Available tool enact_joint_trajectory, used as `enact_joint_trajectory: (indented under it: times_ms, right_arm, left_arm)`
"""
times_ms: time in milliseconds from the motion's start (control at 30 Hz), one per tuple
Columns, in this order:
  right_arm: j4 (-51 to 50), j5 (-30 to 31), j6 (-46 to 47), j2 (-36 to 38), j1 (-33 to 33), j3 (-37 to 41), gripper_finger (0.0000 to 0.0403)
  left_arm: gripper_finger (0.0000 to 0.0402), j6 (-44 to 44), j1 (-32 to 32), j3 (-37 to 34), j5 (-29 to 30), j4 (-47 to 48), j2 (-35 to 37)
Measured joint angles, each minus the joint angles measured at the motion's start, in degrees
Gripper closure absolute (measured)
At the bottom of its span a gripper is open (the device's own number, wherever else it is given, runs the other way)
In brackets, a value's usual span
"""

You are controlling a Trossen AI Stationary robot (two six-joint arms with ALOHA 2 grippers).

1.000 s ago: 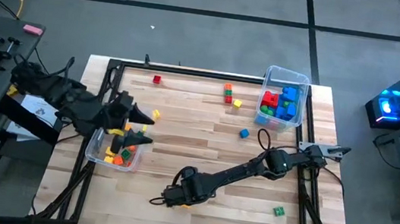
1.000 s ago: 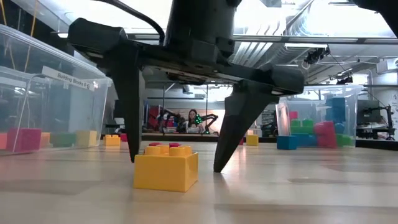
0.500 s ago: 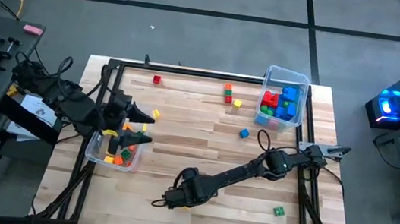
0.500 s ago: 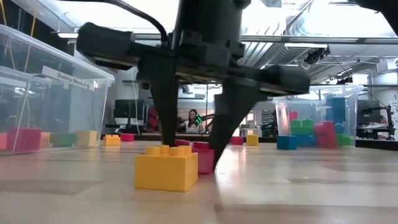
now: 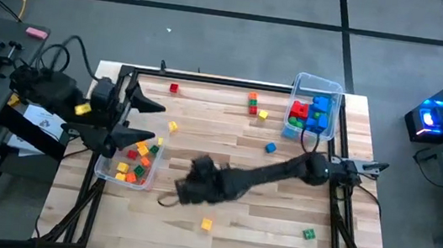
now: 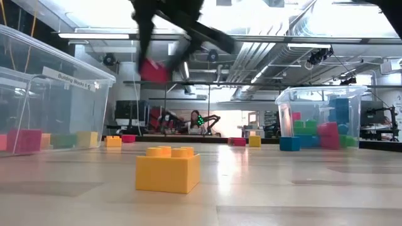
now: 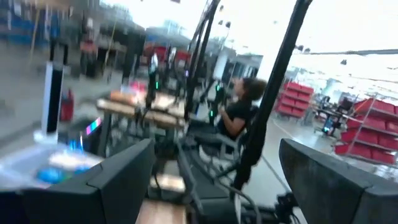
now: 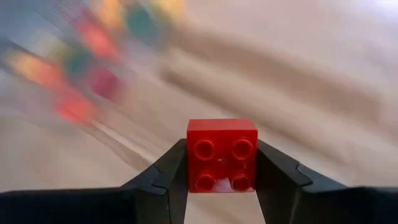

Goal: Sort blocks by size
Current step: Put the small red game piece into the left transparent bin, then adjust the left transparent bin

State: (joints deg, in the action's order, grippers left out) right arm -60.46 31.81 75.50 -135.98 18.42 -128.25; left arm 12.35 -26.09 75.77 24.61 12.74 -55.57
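Wooden tabletop [image 5: 276,232] carries scattered blocks; a yellow brick [image 5: 207,223] lies alone near the front edge. Just above and beside it, the right claw [image 8: 222,180] grips a red block [image 8: 222,155]. Farther off, the left claw [image 5: 144,121] hangs released over the clear bin [image 5: 106,167] of small blocks.

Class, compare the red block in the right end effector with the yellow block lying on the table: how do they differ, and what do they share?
The red block is clamped in the right end effector and lifted clear of the table; the yellow block rests on the table, untouched. One is red, the other yellow. Both are studded toy bricks.
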Motion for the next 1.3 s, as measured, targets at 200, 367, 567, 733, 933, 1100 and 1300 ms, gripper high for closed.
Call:
enact_joint_trajectory:
  times_ms: [200,367,567,733,933,1100,1300]
  right_arm:
    - [26.59,-1.22,-28.09,2.36,-7.20,0.07,0.0265]
    - [41.23,-10.99,-37.09,1.72,-12.61,0.04,0.0265]
    - [42.34,-18.31,-40.90,1.59,-17.64,0.11,0.0265]
    - [44.24,-26.79,-40.57,1.61,-19.64,0.11,0.0198]
    - [45.82,-35.81,-45.86,1.61,-19.59,0.09,0.0116]
    - [42.26,-39.82,-52.37,2.22,-19.42,0.09,0.0103]
    - [23.87,-36.70,-67.62,8.35,-20.74,-0.02,0.0101]
  left_arm:
    - [0.0069,-6.96,0.92,0.00,0.10,-4.76,-0.07]
    - [0.0069,-6.68,2.62,0.00,0.21,-5.39,-0.09]
    - [0.0069,-6.61,3.89,0.00,0.21,-5.32,-0.09]
    - [0.0069,-6.61,4.81,0.00,0.21,-4.88,-0.16]
    - [0.0069,-6.58,6.17,0.00,0.96,-5.05,-0.23]
    - [0.0069,-2.56,7.06,-0.01,4.72,-6.80,-1.16]
    - [0.0069,1.06,7.39,-0.03,5.81,-6.51,-4.35]
